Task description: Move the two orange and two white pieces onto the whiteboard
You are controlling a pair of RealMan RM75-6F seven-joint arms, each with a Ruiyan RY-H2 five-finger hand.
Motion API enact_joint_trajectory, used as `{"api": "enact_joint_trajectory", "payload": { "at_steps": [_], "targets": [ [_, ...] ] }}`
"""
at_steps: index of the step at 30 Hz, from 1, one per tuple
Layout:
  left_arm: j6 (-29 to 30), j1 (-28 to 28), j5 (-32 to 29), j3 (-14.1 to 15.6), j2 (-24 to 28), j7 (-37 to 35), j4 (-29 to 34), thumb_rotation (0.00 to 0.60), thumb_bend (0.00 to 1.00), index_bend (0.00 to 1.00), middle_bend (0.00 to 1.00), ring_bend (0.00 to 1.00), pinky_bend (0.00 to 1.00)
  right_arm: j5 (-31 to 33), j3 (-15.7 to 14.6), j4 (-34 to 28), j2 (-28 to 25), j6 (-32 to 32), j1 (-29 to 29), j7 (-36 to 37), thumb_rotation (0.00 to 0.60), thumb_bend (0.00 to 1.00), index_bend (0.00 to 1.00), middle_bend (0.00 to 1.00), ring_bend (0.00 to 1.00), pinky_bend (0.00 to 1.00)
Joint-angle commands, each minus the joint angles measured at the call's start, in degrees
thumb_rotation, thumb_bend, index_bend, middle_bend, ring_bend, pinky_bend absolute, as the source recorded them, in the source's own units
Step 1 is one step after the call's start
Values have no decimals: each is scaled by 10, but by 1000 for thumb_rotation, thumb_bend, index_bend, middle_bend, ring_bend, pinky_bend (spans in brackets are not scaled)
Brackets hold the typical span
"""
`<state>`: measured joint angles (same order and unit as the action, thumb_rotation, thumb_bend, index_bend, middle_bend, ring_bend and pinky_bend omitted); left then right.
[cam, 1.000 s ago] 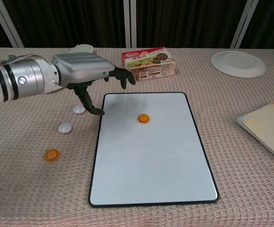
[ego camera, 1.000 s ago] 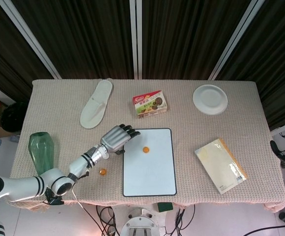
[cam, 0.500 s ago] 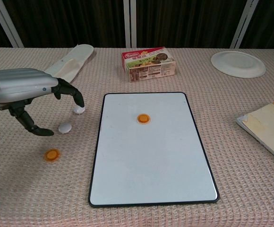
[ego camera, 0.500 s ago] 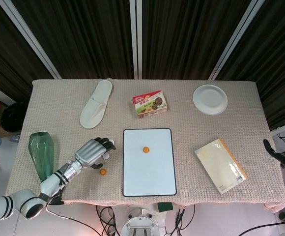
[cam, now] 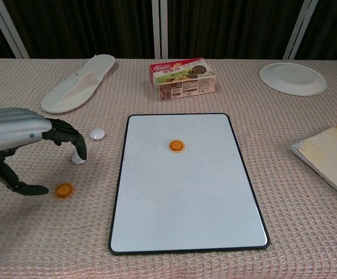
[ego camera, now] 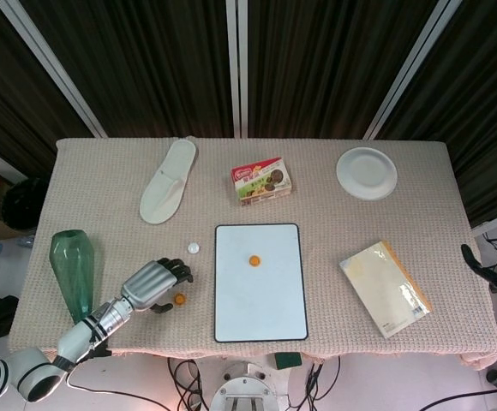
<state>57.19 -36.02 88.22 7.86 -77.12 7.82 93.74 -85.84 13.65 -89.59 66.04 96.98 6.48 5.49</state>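
The whiteboard lies at the table's front middle with one orange piece on its upper half. A second orange piece lies on the cloth left of the board. One white piece sits near the board's top left corner. Another white piece shows partly behind the fingertips of my left hand. My left hand hovers over these pieces, fingers curved and apart, holding nothing. My right hand and part of its arm show, off the table's right edge.
A white slipper lies at the back left, a biscuit box behind the board, and a white plate at the back right. A green vase stands at the left edge. A yellow-white booklet lies right of the board.
My left hand has drawn back from the whiteboard's top left corner toward the front left, uncovering one white piece. It now hangs over the loose pieces on the cloth.
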Motion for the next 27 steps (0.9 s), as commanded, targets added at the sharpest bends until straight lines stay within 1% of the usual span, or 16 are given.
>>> {"api": "enact_joint_trajectory", "payload": {
  "at_steps": [1,6,12,20,27],
  "targets": [
    [1,7,2,3,-12,-1,-8,600,203,312,230,181,281,1,1,0,2,3,0,-2,600,192,0,0,0,0],
    [-4,14,8,6,-36,-8,-30,600,213,320,231,181,272,1,0,-3,3,1,-1,-3,600,191,0,0,0,0],
    [7,21,19,0,-48,-14,-45,600,239,337,231,181,273,0,-1,-4,3,3,-2,-5,600,191,0,0,0,0],
    [7,27,17,-4,-56,4,-61,600,255,417,233,181,273,-1,0,-7,3,4,-2,-9,600,192,0,0,0,0],
    [-3,31,13,0,-52,5,-56,600,257,436,233,181,273,-3,-1,-12,4,3,-2,-16,600,192,0,0,0,0]
  ]
}}
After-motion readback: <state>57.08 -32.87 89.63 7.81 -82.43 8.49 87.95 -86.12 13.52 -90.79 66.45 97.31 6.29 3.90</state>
